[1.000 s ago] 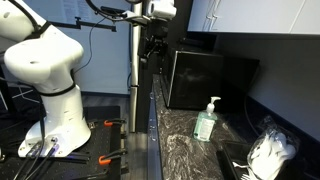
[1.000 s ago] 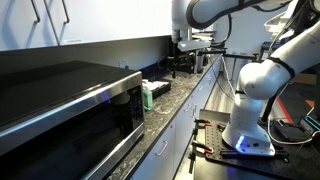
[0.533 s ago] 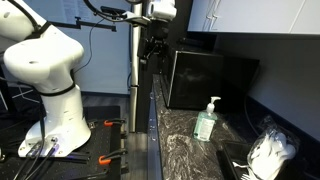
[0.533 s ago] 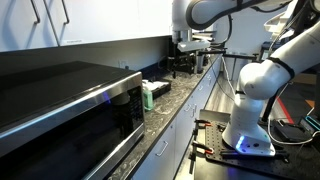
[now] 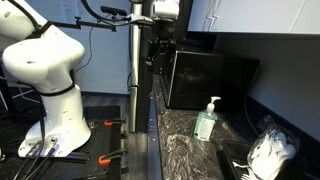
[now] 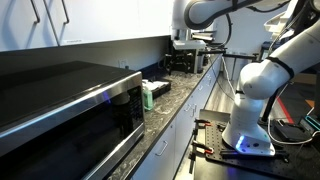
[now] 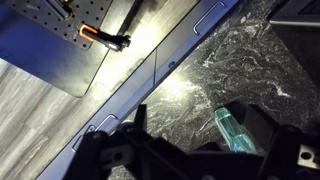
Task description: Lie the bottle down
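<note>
The black Robotiq gripper (image 5: pixel 157 48) is edging sideways over the dark marbled countertop (image 5: pixel 176 142), jaws seemingly spread and empty, hanging high above and well apart from the green translucent pump bottle (image 5: pixel 206 121), which is standing with its long axis upright

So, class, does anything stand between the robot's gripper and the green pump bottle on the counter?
Nothing visible does. The gripper hangs high, jaws open, with only open air down to the upright translucent green pump bottle. The black boxy appliance stands beside that line, not across it.
</note>
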{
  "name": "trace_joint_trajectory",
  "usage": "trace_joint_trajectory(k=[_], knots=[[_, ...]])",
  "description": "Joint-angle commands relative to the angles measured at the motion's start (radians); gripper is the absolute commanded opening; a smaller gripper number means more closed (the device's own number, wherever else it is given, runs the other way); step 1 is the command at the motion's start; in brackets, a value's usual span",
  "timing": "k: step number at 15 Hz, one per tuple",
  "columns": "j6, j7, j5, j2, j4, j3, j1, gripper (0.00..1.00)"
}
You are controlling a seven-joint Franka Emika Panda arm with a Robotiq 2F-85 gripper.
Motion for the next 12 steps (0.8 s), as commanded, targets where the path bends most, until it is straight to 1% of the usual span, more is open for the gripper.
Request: trace_joint_trajectory(k=[1, 4, 7, 9, 12], knots=[[0.084, 0.062, 0.02, 0.061, 0.019, -0.019, -0.039, 1.0], [0.139, 0.087, -0.003, 0.123, 0.041, -0.025, -0.066, 1.0], [0.17, 0.08, -0.031, 0.198, 0.085, -0.029, -0.086, 1.0], [0.156, 0.051, -0.066, 0.254, 0.138, -0.04, -0.093, 1.0], [0.113, 0.009, -0.127, 0.354, 0.249, -0.061, -0.083, 1.0]])
